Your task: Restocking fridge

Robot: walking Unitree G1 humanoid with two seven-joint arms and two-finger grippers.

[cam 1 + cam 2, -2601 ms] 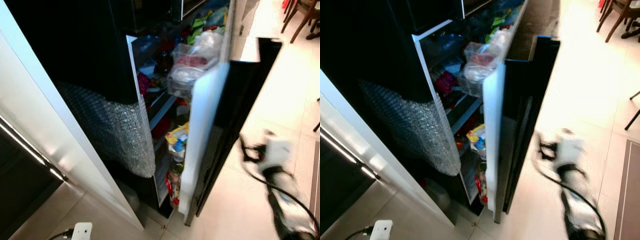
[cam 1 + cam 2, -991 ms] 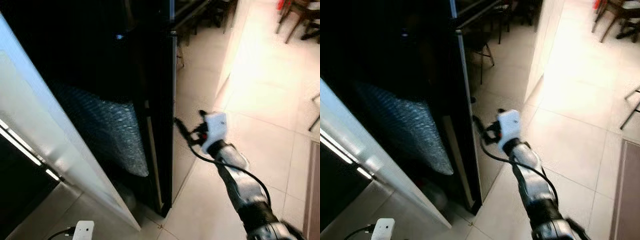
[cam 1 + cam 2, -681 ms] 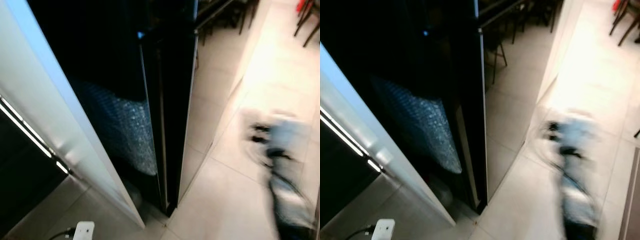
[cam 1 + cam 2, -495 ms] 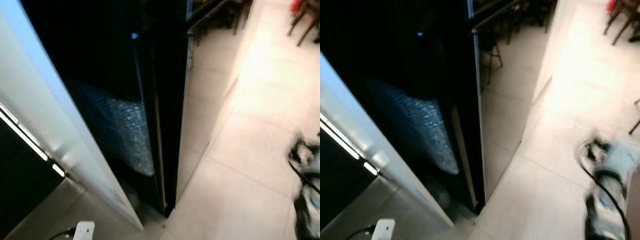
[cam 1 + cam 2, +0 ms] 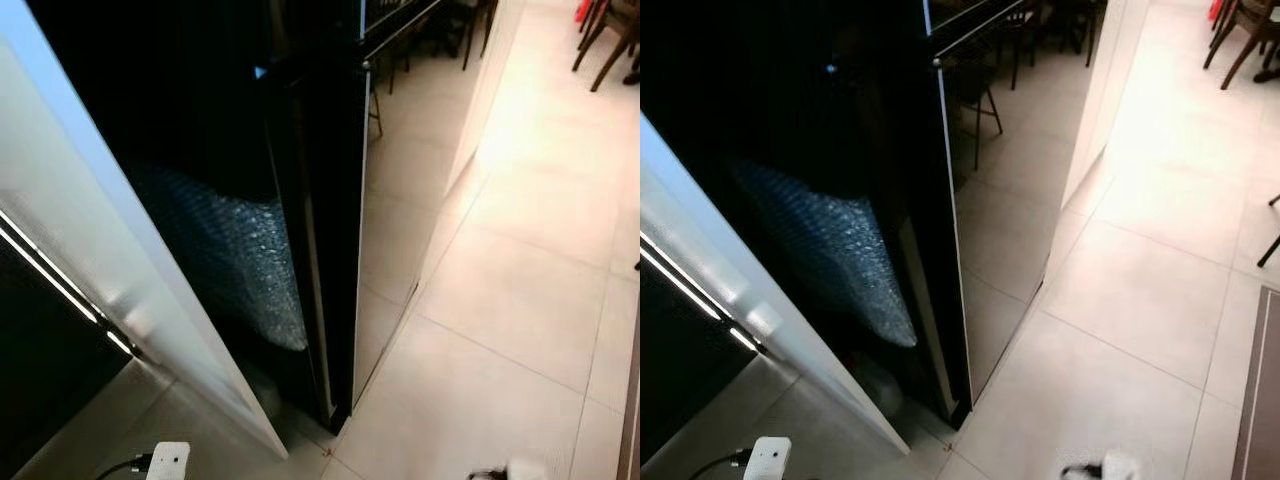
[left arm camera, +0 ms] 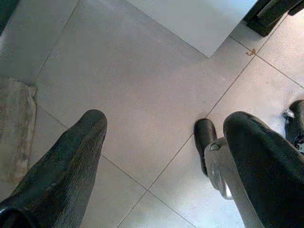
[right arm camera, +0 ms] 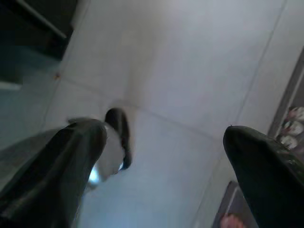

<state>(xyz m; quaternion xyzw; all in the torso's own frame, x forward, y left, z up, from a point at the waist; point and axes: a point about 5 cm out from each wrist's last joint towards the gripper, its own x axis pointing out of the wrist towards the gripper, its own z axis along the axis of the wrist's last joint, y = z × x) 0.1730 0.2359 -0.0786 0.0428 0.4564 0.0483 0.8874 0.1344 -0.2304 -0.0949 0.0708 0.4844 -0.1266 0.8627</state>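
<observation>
The black fridge (image 5: 200, 120) stands in front of me on my left with its glossy door (image 5: 335, 210) shut, the door face mirroring the floor tiles. A sheet of bubble wrap (image 5: 240, 260) hangs on its near side. My left gripper (image 6: 166, 121) hangs low over the floor tiles, fingers open and holding nothing. Also down by the floor is my right gripper (image 7: 164, 130), open and bare. The white housing of my right wrist (image 5: 1108, 466) peeks in at the bottom edge of the eye views.
A plain white door panel (image 5: 70, 250) stands on my left beside the fridge. A white pillar (image 5: 490, 80) rises past the fridge. Wooden chairs (image 5: 605, 40) stand at the far right, and a dark mat (image 5: 1258, 400) borders the tiled floor (image 5: 500, 320).
The fridge door, open on stocked shelves 2.6 s ago, is now shut. My right arm reached to the door edge, then dropped down to the frame's bottom.
</observation>
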